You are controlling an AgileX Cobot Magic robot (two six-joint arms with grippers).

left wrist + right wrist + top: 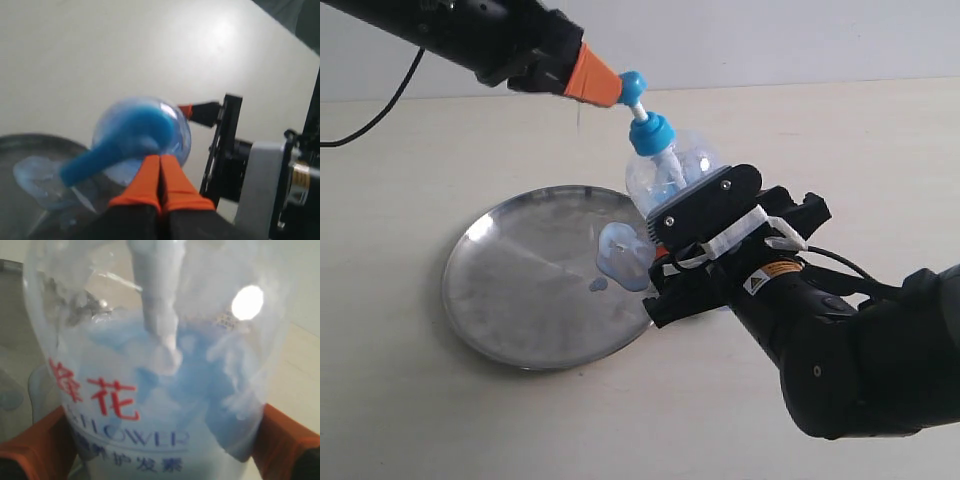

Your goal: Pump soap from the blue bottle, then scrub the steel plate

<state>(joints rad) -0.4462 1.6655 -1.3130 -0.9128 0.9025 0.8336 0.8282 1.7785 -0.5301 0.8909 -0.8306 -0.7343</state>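
The blue bottle (672,170) leans toward the steel plate (520,290), held round its body by my right gripper (665,245); its orange fingers (285,440) flank the labelled bottle (160,390). My left gripper (605,88) is shut, its orange tips touching the blue pump head (632,88). In the left wrist view the shut gripper (160,162) rests on the pump head (125,142). A pale blue blob of soap (623,257) lies on the plate's right side under the spout, with a small drop (597,285) beside it.
The plate sits on a pale beige table (440,420). A black cable (375,115) trails at the far left. My right arm (860,350) fills the lower right of the exterior view.
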